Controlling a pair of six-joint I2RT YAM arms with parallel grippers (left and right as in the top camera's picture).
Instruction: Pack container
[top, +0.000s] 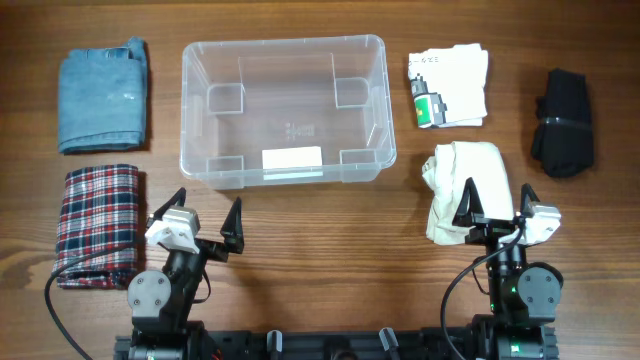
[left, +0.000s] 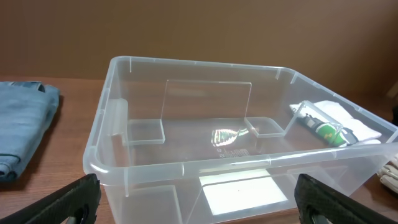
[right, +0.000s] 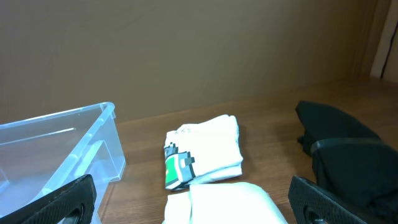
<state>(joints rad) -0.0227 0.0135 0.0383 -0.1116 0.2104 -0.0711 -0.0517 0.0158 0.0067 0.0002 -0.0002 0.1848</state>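
The container (top: 190, 110), a clear plastic bin with a white label (top: 292, 158) on its near long side, stands empty at the table's middle. In the left wrist view its near wall (left: 155, 186) fills the space just ahead of the fingers. My left gripper (top: 208, 208) is open in front of the bin's near left corner, holding nothing. My right gripper (top: 497, 200) is open too, hovering at the near end of a cream folded cloth (top: 462, 190) to the right of the bin. In the right wrist view that cloth (right: 230, 202) lies between the spread fingers.
Folded jeans (top: 103, 95) lie at the far left, with a red plaid cloth (top: 97, 225) in front of them. Right of the bin lies a white folded shirt with a green print (top: 450, 88). A black garment (top: 562, 122) sits at the far right.
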